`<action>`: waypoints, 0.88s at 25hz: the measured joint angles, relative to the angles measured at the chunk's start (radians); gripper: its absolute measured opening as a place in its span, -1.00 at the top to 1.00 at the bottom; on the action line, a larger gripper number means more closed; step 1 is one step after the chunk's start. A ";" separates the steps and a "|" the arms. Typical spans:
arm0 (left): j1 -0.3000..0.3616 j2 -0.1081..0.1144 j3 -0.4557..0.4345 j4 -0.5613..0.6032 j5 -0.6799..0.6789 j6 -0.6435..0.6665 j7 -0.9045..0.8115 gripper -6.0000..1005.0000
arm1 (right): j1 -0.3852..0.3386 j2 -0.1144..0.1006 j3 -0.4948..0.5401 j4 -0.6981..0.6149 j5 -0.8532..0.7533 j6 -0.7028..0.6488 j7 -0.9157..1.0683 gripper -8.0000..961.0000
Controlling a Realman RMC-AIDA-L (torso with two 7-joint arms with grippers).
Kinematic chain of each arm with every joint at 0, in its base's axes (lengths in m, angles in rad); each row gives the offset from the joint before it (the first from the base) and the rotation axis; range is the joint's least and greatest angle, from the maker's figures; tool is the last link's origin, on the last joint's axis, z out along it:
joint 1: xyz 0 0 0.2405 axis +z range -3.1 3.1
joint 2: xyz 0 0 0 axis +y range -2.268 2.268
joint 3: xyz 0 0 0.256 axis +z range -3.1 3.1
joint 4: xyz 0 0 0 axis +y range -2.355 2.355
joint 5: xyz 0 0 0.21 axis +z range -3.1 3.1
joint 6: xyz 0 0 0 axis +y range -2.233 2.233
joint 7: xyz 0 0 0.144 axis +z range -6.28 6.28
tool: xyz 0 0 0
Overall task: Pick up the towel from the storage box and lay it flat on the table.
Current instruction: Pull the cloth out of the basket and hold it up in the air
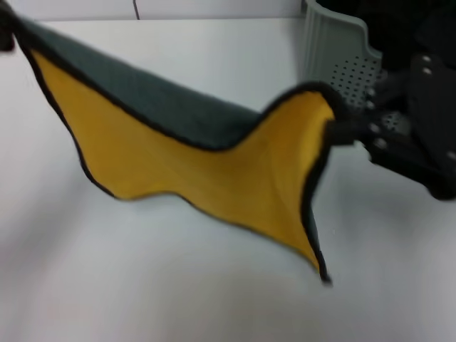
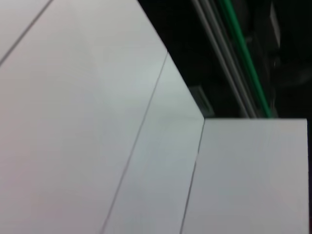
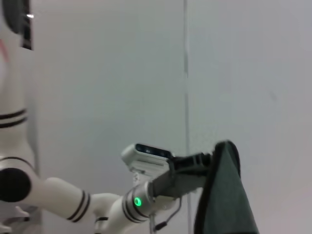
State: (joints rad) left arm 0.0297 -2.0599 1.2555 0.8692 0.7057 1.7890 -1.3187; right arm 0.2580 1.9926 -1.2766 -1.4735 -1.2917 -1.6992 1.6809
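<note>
The towel [image 1: 214, 164] hangs stretched in the air over the white table [image 1: 178, 285], its yellow face towards me and its dark teal face on top, with black edging. My left gripper [image 1: 6, 28] holds its far left corner at the picture's edge. The right wrist view shows that gripper [image 3: 210, 159] shut on the teal corner [image 3: 226, 195]. My right gripper [image 1: 340, 132] is shut on the towel's right corner, just in front of the grey-green storage box [image 1: 335, 50]. The towel's lower tip hangs close above the table.
The storage box stands at the back right with its dotted side [image 1: 356, 71] facing the right arm. The left wrist view shows only the white wall [image 2: 87, 122] with thin seams and a dark area past its edge [image 2: 234, 48].
</note>
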 joint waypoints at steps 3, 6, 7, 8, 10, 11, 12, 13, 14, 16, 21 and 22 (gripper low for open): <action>0.033 0.006 -0.013 0.022 0.062 0.002 -0.019 0.95 | -0.006 0.000 0.053 -0.019 -0.004 -0.097 0.052 0.97; 0.045 0.007 -0.083 0.035 0.174 0.008 -0.061 0.95 | -0.001 -0.002 0.096 -0.022 -0.015 -0.178 0.104 0.97; 0.044 0.007 -0.116 0.037 0.217 0.022 -0.077 0.95 | 0.000 -0.002 0.109 -0.022 -0.020 -0.207 0.120 0.97; 0.042 0.007 -0.148 0.038 0.254 0.042 -0.088 0.95 | 0.001 -0.002 0.115 -0.023 -0.023 -0.231 0.130 0.97; 0.040 0.007 -0.213 0.038 0.325 0.116 -0.097 0.95 | 0.000 -0.002 0.118 -0.022 -0.024 -0.266 0.141 0.97; 0.042 0.004 -0.242 0.038 0.354 0.157 -0.097 0.95 | -0.002 -0.001 0.117 -0.020 -0.024 -0.279 0.145 0.97; 0.049 0.000 -0.268 0.039 0.379 0.190 -0.097 0.95 | -0.003 0.000 0.115 -0.016 -0.025 -0.287 0.148 0.97; 0.056 -0.004 -0.280 0.041 0.389 0.205 -0.097 0.95 | -0.006 0.001 0.111 -0.009 -0.025 -0.291 0.151 0.97; 0.063 -0.008 -0.290 0.042 0.396 0.216 -0.097 0.95 | -0.007 0.002 0.106 0.001 -0.025 -0.294 0.153 0.97; 0.080 -0.015 -0.291 0.040 0.405 0.226 -0.099 0.95 | -0.002 0.003 0.093 0.025 -0.025 -0.296 0.157 0.97; 0.094 -0.025 -0.285 0.034 0.431 0.241 -0.112 0.95 | 0.033 0.005 0.052 0.098 -0.048 -0.311 0.160 0.97; 0.104 -0.027 -0.282 0.038 0.431 0.244 -0.112 0.95 | 0.044 0.005 0.047 0.112 -0.051 -0.319 0.160 0.97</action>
State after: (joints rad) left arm 0.1334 -2.0868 0.9736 0.9070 1.1367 2.0326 -1.4310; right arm 0.3024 1.9981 -1.2296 -1.3618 -1.3430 -2.0182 1.8413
